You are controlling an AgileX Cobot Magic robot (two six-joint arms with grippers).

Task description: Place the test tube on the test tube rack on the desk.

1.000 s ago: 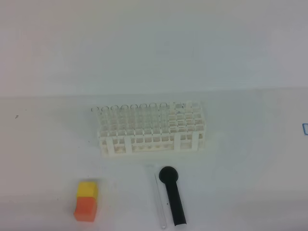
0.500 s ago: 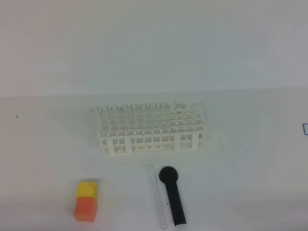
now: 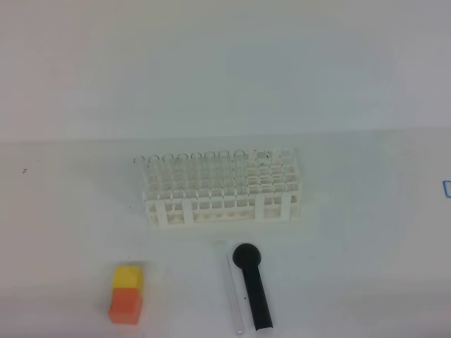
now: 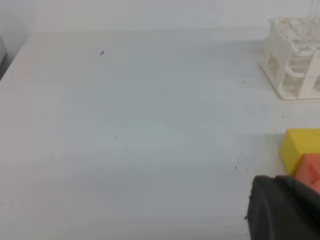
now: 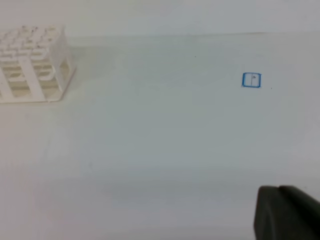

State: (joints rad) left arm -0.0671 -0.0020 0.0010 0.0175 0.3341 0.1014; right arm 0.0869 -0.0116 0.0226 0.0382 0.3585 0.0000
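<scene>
The test tube [image 3: 234, 292] lies flat on the white desk [image 3: 352, 232] near the front edge, close along the left side of a black round-headed stick [image 3: 252, 285]. The white lattice test tube rack [image 3: 222, 186] stands behind them, mid-desk; its end also shows in the left wrist view [image 4: 295, 60] and the right wrist view [image 5: 32, 62]. Neither gripper appears in the high view. Only a dark corner of the left gripper [image 4: 280, 205] and of the right gripper [image 5: 285, 212] shows in each wrist view; both are shut and empty, low over bare desk.
A yellow-and-orange block [image 3: 127, 292] stands at the front left, close to the left gripper [image 4: 302, 157]. A row of clear tubes [image 3: 190, 159] fills the left part of the rack's back row. A small blue square mark [image 5: 251, 80] is on the desk to the right.
</scene>
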